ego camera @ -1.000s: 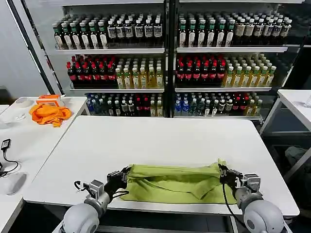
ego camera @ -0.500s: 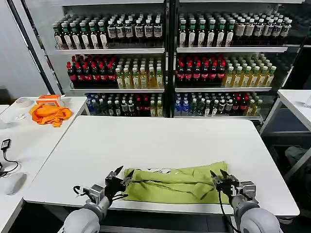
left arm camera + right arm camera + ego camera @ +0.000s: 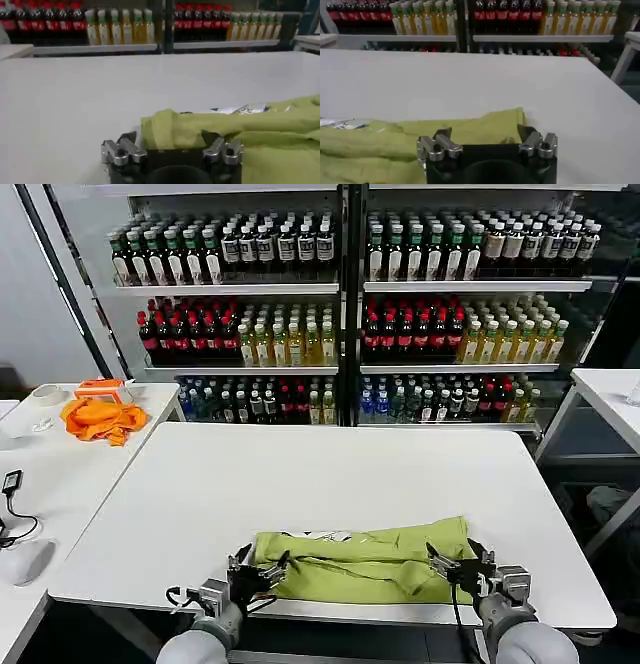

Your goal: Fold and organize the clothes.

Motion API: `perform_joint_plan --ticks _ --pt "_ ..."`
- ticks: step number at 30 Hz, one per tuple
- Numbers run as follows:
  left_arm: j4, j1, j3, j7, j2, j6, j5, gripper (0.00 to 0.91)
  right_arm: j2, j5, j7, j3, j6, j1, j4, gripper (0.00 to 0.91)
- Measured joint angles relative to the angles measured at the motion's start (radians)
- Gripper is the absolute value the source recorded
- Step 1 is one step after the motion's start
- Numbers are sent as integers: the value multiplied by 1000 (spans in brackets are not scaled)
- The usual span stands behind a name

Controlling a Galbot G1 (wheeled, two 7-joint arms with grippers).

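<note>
We've got the white table (image 3: 330,474) with the lime T-shirt (image 3: 365,559) lying as a long narrow band along its near edge, folded lengthwise, a bit of white label peeking out on its far side. Bottle shelves (image 3: 340,304) sit behind, and an orange cloth (image 3: 100,419) lies on the side table, well apart (not ours to fold).

Left gripper (image 3: 258,572) sits at the shirt's left end, right gripper (image 3: 455,562) at its right end. In both wrist views the fingers are spread with cloth bunched between them, so we read both as released, not clenched on anything.

Risks from here, biggest first:
- The band lies close to the table's near edge. Any tug toward us could drag fabric over the lip and undo the fold.
- Thin soft cloth sits between the spread fingers. If either arm backs out low, a fingertip could snag a layer and pull the fold open.
- The folded layers look loose and rumpled at the right end, so the next pinch may catch only the top layer and leave a skewed fold.

Versus a second ago: the shirt's band now looks narrower and flatter, and its far edge sits closer to us. Both grippers have come nearer the robot and lower in the head view, and the raised corner at the right end has dropped down onto the table.
</note>
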Motion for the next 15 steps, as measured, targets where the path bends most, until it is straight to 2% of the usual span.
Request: perform_joint_plan --ticks 15 --pt "-10 44 -22 9 -52 -9 -51 20 12 -3 7 7 -1 -20 22 907"
